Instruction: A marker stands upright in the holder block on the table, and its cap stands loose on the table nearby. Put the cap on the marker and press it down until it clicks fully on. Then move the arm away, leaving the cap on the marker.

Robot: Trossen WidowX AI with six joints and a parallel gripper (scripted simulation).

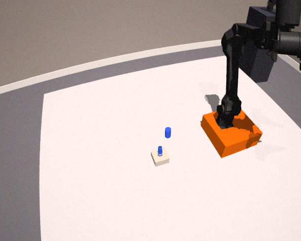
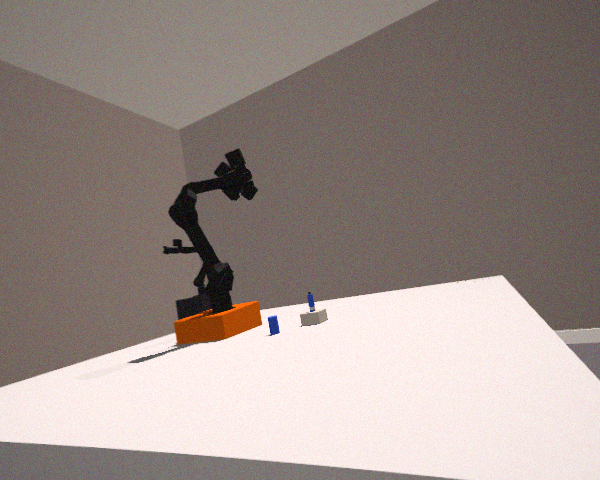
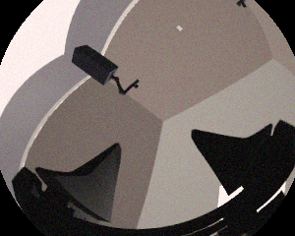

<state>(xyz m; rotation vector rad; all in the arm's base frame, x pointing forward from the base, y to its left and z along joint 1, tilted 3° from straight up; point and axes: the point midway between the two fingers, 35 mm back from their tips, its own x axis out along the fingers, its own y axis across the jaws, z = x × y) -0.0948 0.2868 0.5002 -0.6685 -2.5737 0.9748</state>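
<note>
The blue marker [image 1: 160, 150] [image 2: 310, 301] stands upright, its small dark tip up and uncapped, in the cream holder block [image 1: 161, 162] [image 2: 313, 317]. The loose blue cap [image 1: 167, 132] [image 2: 273, 324] stands upright on the white table [image 1: 99, 155] [image 2: 383, 382], a short way from the block and not touching it. My gripper [image 3: 156, 141] is open, with its two dark fingers wide apart and nothing between them in the wrist view. In the exterior view the arm's end is raised high above the table, away from cap and marker. The wrist view shows neither of them.
The arm stands on an orange base block [image 1: 223, 137] [image 2: 199, 330], which is on the cap's side of the holder. A dark box [image 1: 262, 62] [image 2: 186, 308] [image 3: 93, 64] is behind the base, near the table's edge. Walls show beyond the table.
</note>
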